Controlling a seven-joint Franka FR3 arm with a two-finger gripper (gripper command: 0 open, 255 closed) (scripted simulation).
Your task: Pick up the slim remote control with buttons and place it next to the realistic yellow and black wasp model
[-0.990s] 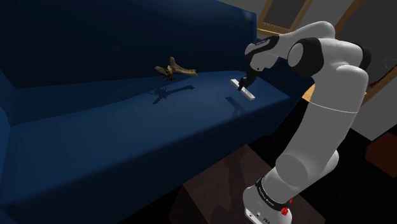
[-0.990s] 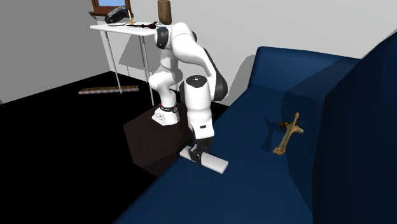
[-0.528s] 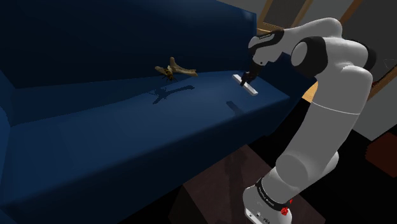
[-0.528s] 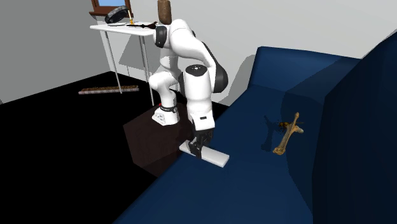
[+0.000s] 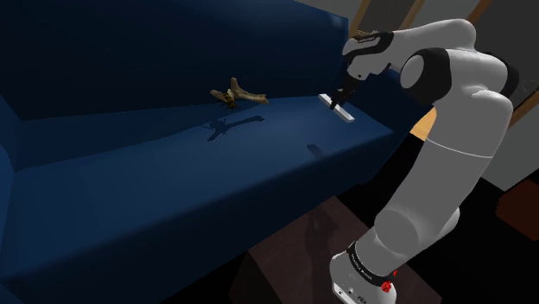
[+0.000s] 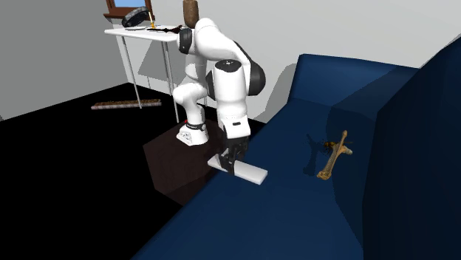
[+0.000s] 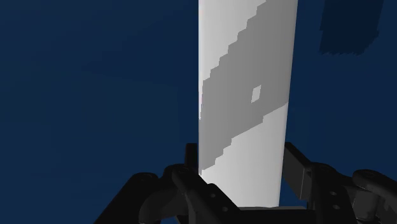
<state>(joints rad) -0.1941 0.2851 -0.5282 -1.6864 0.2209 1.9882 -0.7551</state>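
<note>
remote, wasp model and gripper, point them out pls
remote [image 6: 253,174]: second exterior view, on its white free end.
wasp model [image 6: 327,145]: second exterior view, on its dark body.
gripper [image 7: 242,167]: wrist view, midway between the fingertips that clasp the remote.

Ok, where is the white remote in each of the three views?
Shoulder view: the remote is at upper right, in the claw, raised above the blue sofa seat.
Second exterior view: the remote is at centre, over the seat's front edge.
Wrist view: the remote is a tall white-and-grey slab clasped between the fingers.
Shared landmark: the blue sofa seat.
</note>
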